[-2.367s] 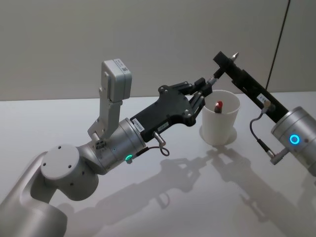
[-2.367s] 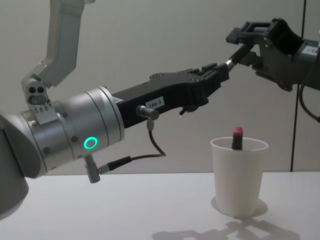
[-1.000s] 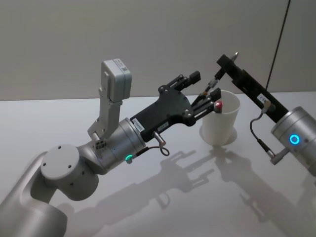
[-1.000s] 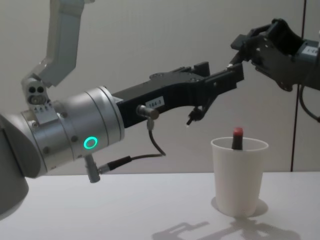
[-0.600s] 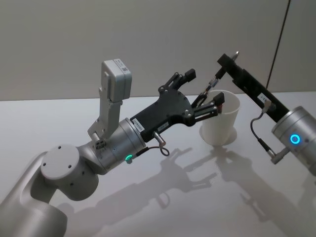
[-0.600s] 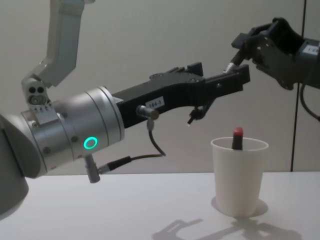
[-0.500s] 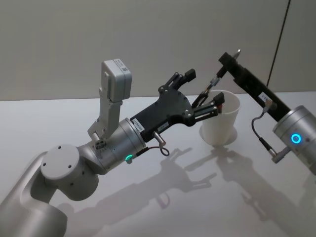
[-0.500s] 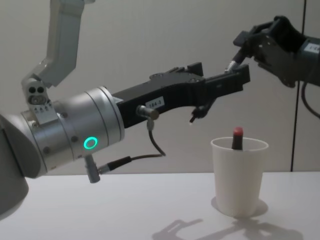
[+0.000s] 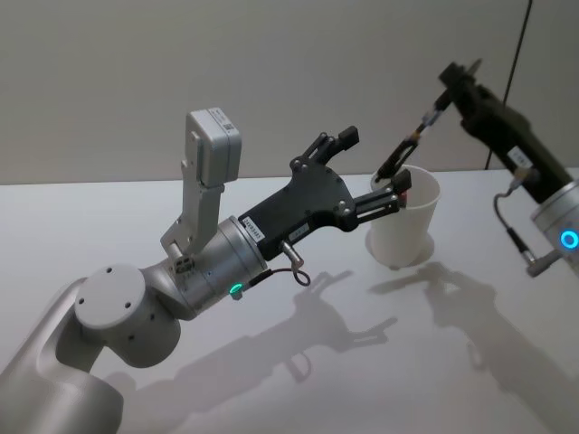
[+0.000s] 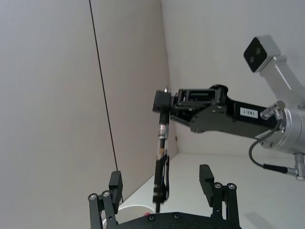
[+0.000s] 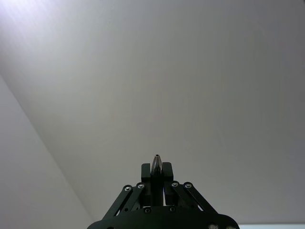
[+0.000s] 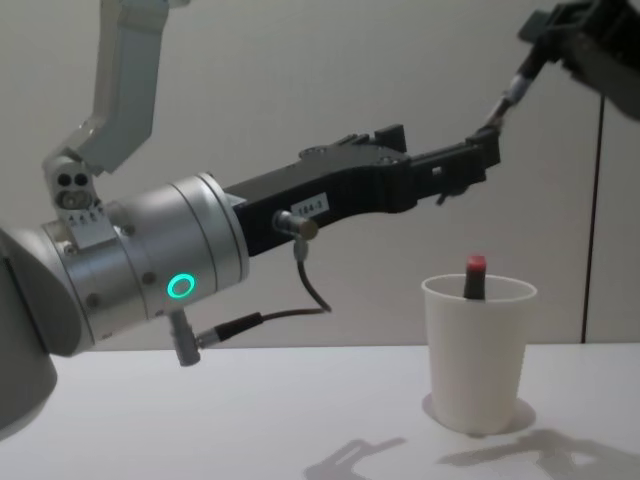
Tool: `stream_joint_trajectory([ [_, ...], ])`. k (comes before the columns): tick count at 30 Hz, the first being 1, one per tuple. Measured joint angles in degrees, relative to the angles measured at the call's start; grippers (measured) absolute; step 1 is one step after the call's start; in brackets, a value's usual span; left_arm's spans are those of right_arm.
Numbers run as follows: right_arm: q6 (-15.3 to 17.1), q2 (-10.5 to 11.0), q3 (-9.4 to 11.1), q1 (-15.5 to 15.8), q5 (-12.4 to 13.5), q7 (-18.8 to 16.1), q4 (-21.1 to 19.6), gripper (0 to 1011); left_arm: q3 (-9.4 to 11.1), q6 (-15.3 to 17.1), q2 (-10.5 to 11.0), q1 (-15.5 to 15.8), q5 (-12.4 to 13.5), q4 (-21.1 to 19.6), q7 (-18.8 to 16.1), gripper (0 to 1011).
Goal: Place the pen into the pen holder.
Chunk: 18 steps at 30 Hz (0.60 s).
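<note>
The pen (image 9: 412, 145) is a dark stick with a silver band. It hangs tilted above the pen holder (image 9: 403, 231), a white paper cup (image 12: 480, 350) standing on the table. My right gripper (image 9: 450, 86) is shut on the pen's upper end, high at the right (image 12: 545, 30). My left gripper (image 9: 373, 165) is open above and to the left of the cup's rim. The pen's lower end (image 10: 159, 181) sits between its spread fingers without touching them. A red-capped item (image 12: 475, 278) stands inside the cup. In the right wrist view the pen tip (image 11: 156, 160) pokes past the shut fingers.
The white table (image 9: 298, 380) stretches wide in front of the cup. A plain wall stands behind, with a thin dark vertical seam (image 9: 520, 45) at the right. The left arm's body (image 9: 208, 262) lies across the middle left.
My left gripper opened and let go of the pen. My right gripper then rose up and to the right with the pen, drawing its lower end higher over the cup.
</note>
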<state>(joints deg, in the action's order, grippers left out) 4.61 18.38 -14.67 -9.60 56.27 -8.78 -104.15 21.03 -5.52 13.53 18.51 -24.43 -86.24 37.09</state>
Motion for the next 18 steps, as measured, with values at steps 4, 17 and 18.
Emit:
stream_joint_trajectory([
  [4,-3.0,0.9,0.6,-0.1,-3.3,0.0,-0.3,132,0.0,0.0,0.0,0.0,0.0,0.0,0.0,1001],
  [17,-8.4,3.1,1.9,-0.4,-13.7,1.4,-0.6,132,0.0,0.0,0.0,0.0,0.0,0.0,0.0,1001],
  [18,-8.6,3.3,2.0,-0.4,-14.7,1.6,-0.6,132,0.0,0.0,0.0,0.0,0.0,0.0,0.0,1001],
])
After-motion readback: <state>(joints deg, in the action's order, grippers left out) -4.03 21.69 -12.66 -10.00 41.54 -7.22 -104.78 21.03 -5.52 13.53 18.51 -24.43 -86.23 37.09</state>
